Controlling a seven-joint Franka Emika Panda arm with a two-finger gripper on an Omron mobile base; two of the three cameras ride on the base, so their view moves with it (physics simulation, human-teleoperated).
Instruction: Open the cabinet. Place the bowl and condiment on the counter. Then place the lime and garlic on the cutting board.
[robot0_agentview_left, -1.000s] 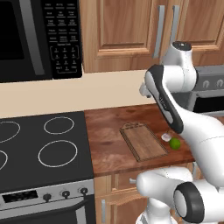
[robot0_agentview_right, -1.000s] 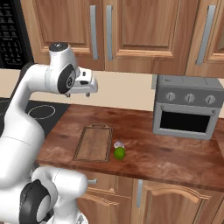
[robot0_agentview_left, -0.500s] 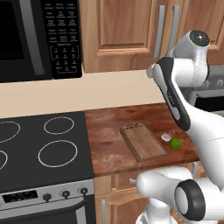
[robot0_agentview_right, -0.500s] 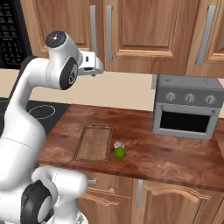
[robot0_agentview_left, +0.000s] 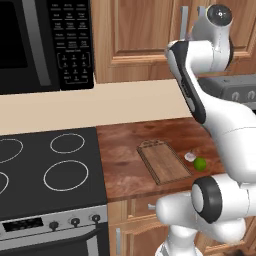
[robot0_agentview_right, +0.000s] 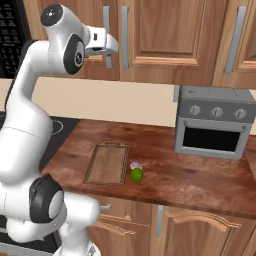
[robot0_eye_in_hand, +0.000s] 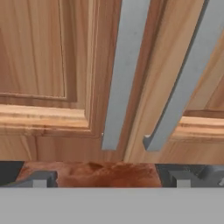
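1. The tool (robot0_agentview_right: 111, 46) is raised in front of the cabinet (robot0_agentview_right: 165, 35), jaws spread wide, gripping nothing, near the lower ends of its two bar handles (robot0_eye_in_hand: 124, 78).
2. Cabinet doors are closed.
3. Below the cabinet, the cutting board (robot0_agentview_right: 107, 163) lies on the tabletop (robot0_agentview_right: 200, 175).
4. The lime (robot0_agentview_right: 136, 174) and garlic (robot0_agentview_right: 135, 165) sit just beside the board's right edge, off it.

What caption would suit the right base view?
Open end effector raised to the closed cabinet's handles; lime and garlic beside the cutting board.
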